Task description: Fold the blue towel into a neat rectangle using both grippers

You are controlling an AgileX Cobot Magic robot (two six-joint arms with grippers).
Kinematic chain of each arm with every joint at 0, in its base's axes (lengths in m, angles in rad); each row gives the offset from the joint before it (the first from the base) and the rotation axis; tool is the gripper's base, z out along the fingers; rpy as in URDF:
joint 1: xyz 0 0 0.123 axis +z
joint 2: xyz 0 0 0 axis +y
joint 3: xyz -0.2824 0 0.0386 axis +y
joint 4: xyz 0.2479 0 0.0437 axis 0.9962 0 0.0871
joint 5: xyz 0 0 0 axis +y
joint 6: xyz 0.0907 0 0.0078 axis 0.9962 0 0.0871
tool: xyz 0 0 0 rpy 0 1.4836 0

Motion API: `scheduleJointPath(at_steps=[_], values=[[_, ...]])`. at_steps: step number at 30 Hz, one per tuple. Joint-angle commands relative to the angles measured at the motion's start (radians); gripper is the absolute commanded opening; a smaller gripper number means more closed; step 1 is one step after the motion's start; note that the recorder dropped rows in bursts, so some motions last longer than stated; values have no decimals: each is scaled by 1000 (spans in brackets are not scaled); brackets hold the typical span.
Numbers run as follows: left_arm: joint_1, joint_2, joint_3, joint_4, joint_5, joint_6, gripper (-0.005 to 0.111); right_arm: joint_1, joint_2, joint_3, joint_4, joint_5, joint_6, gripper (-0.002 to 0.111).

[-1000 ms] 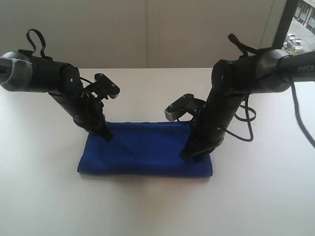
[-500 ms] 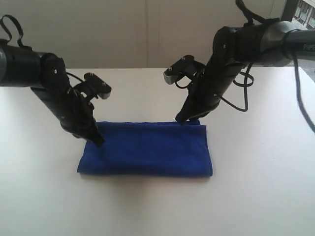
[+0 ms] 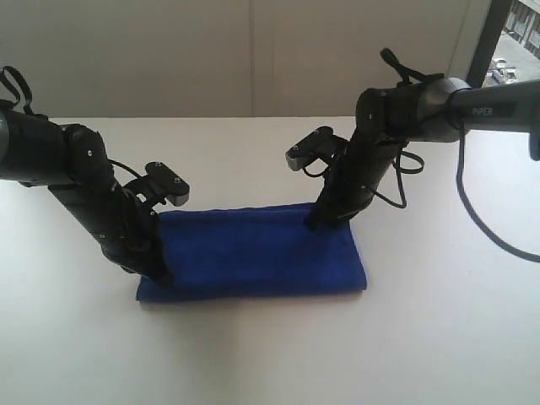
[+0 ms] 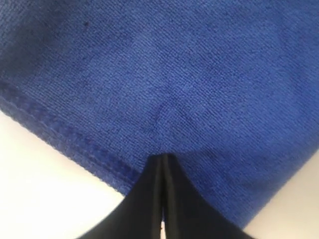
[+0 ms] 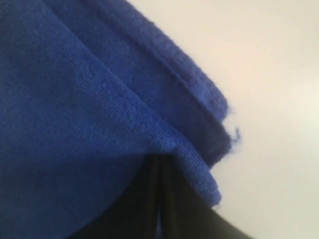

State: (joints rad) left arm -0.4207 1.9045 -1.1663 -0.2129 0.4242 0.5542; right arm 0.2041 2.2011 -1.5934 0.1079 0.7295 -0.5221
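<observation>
Exterior view has the blue towel (image 3: 261,253) lying flat on the white surface (image 3: 439,337) as a long band that looks doubled over. The left claw (image 3: 160,277) comes down on the towel's near left corner. The left wrist view shows its jaws pressed together, tips resting on the pile just inside the stitched hem (image 4: 65,134), with no cloth seen between them. The right claw (image 3: 314,224) meets the towel's far edge, towards its right corner. Its jaws are likewise closed, and layered hems curl over the tips, though I cannot tell whether any cloth is nipped there. Judging by the plush weave, the towel is light, limp and a little grippy: it should sag and drag rather than slide, and its layers may shift apart. The best hold looks to be at the hemmed corners, pinching all layers together.
</observation>
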Motion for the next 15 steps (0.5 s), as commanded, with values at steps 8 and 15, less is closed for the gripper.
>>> scheduleJointPath(at_steps=[8,15], values=[[-1,-8,12,8,21,3,0,-6,15,-5,-42,3,32,0],[-1,-8,12,95,10,0,0,-6,15,-5,-42,83,59,0]])
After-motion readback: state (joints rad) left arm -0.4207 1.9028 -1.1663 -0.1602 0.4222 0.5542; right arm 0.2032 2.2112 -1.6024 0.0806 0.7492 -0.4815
